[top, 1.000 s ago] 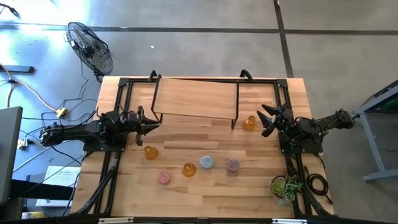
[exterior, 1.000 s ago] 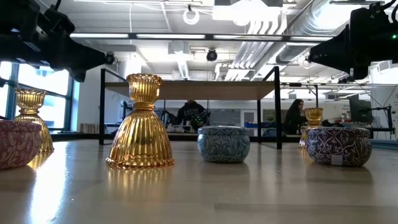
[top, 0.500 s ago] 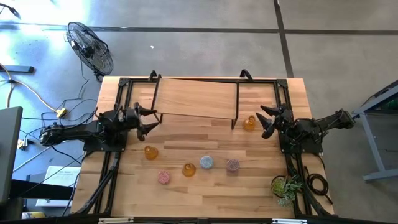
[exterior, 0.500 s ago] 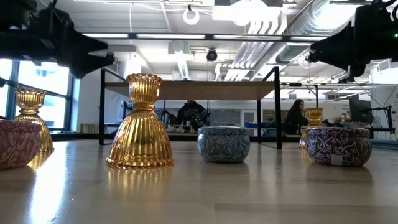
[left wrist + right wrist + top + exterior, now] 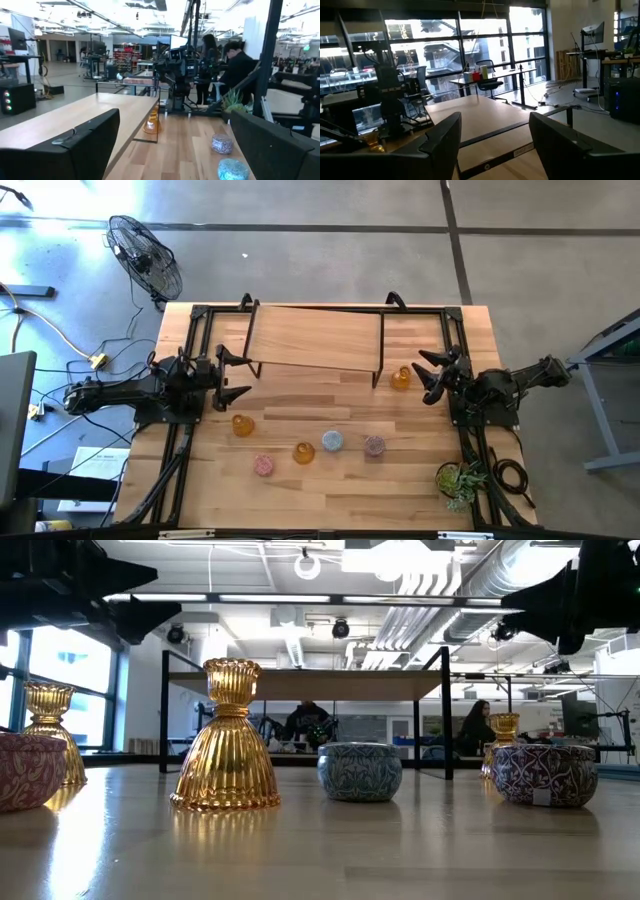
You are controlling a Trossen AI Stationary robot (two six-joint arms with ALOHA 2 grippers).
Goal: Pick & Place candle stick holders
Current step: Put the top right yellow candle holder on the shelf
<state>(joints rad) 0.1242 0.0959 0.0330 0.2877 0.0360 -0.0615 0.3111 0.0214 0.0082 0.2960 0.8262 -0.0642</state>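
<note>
The wooden table fills the middle of the floor, with a raised wooden shelf on a black frame along its far edge. A floor fan stands off the far left corner, and a small potted plant sits at the near right corner.

The left arm reaches in from the left side, its left gripper hanging in the air just off the shelf's left end, jaws spread wide and empty, touching nothing. The right gripper hovers at the right side, jaws parted and empty, pointing at the amber holder by the shelf leg, close beside it but not touching.

The other candle stick holders stand loose on the open boards: one amber holder near the left gripper, a second amber holder toward the front, with the pink holder, light blue holder and mauve holder spread around it, all apart.
</note>
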